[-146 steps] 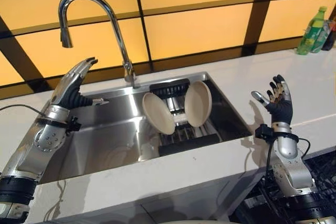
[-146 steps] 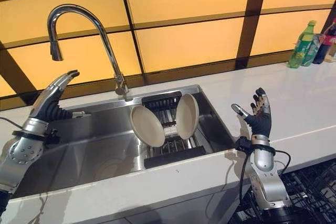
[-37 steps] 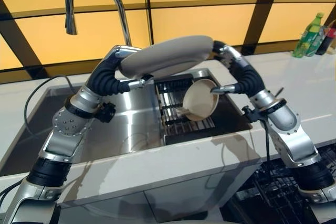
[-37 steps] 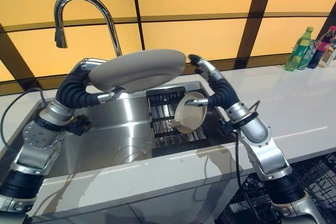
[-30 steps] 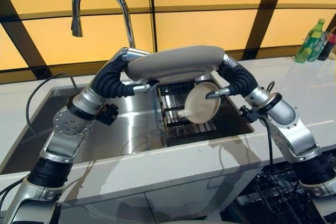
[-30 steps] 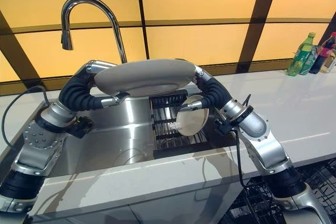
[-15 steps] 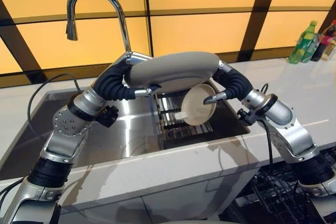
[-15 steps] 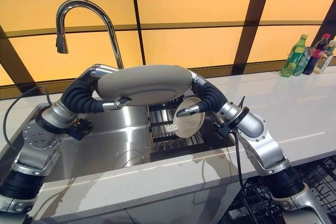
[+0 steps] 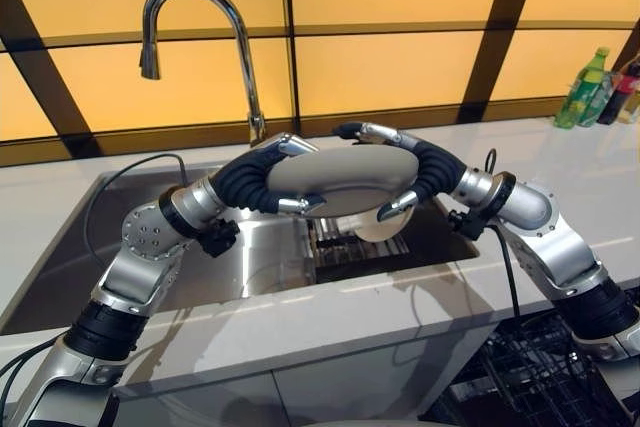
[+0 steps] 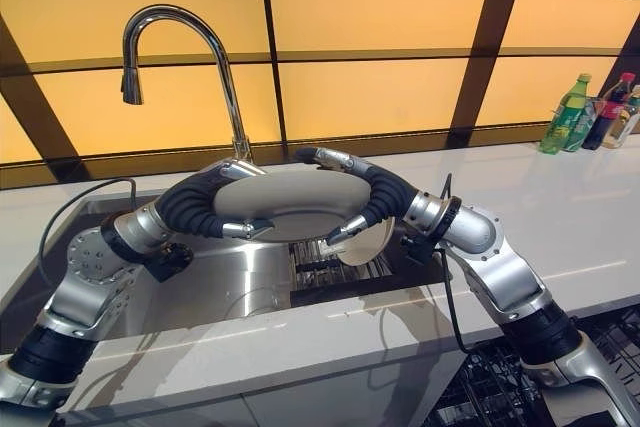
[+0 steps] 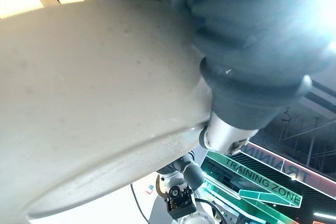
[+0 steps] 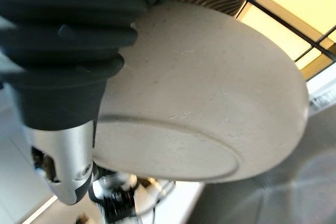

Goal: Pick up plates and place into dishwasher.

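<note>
Plate (image 9: 340,182) sits between my two hands above the sink (image 9: 250,257), held roughly level with its underside facing down and toward me. My left robot hand (image 9: 285,175) grips its left edge, fingers over the top and thumb curled underneath. My right robot hand (image 9: 395,172) is still open around the right edge, fingers across the top rim and thumb tucked below. A second plate (image 9: 375,229) leans in the rack (image 9: 335,252) inside the sink, partly hidden behind the held one. The faucet (image 9: 200,37) arches behind my left arm. Bottles (image 9: 590,87) stand at the far right of the counter (image 9: 600,167), and a dishwasher rack (image 9: 540,377) shows below my right arm.
</note>
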Controlling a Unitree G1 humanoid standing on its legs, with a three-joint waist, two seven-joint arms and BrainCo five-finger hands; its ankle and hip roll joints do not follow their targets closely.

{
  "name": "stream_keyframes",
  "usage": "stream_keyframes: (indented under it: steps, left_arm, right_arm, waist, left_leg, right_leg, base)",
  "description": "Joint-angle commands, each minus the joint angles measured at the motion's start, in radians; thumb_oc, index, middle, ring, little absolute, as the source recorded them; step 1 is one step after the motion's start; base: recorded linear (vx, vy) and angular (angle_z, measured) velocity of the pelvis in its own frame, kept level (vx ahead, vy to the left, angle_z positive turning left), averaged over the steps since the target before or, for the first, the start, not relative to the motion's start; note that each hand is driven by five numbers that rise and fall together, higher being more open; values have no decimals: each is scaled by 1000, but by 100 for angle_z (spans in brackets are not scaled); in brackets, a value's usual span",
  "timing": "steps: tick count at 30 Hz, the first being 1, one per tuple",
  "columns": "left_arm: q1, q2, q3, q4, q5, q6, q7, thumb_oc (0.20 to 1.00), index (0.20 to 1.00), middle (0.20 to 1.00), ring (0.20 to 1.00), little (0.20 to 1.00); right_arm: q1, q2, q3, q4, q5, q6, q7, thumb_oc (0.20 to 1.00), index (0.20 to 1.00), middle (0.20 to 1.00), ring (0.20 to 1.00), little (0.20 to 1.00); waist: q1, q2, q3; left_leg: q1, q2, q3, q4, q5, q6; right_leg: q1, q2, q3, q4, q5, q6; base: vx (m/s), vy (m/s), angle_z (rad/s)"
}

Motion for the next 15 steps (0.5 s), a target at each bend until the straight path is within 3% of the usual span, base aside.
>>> stream_keyframes:
  steps: [1,7,11,12,13,15]
  left_arm:
    - [-108,-2,-60,52,-45,-39,11,200,200,200,200,200]
    - [-102,6,-43,47,-55,-46,18,200,200,200,200,200]
    - [-91,8,-29,38,-54,-50,27,200,200,200,200,200]
    - [-89,11,-25,29,-54,-43,33,200,200,200,200,200]
    - [-87,16,-23,28,-56,-46,37,200,200,200,200,200]
    - [-90,21,-26,27,-58,-39,47,200,200,200,200,200]
  right_arm:
    - [-94,-1,42,-12,-3,-50,13,1000,1000,1000,1000,1000]
    - [-81,3,24,3,1,-35,11,1000,1000,1000,1000,1000]
    - [-48,-11,18,-12,-57,16,62,1000,1000,1000,1000,1000]
    - [-43,-22,22,-18,-56,22,85,454,454,454,454,454]
    - [-38,-34,25,-21,-44,15,100,200,200,200,200,200]
    - [-44,-49,35,-33,6,20,115,200,200,200,200,200]
  waist:
    - [18,-19,-25]
    - [19,-18,-24]
    - [17,-17,-26]
    - [16,-17,-25]
    - [15,-17,-25]
    - [16,-19,-26]
  left_leg:
    - [7,-16,-36,7,-100,30]
    - [7,-14,-37,7,-99,30]
    - [6,-15,-39,7,-97,31]
    - [6,-15,-38,7,-95,31]
    - [5,-15,-38,7,-95,30]
    - [4,-14,-39,7,-94,29]
  right_leg:
    - [35,-50,-65,9,-56,42]
    - [38,-51,-66,9,-57,41]
    - [40,-51,-65,9,-58,40]
    - [40,-51,-65,9,-57,40]
    - [40,-51,-65,9,-57,40]
    - [41,-50,-65,9,-58,39]
  base:
    - [0,0,0]
    - [0,0,0]
    - [0,0,0]
    - [0,0,0]
    - [0,0,0]
    - [0,0,0]
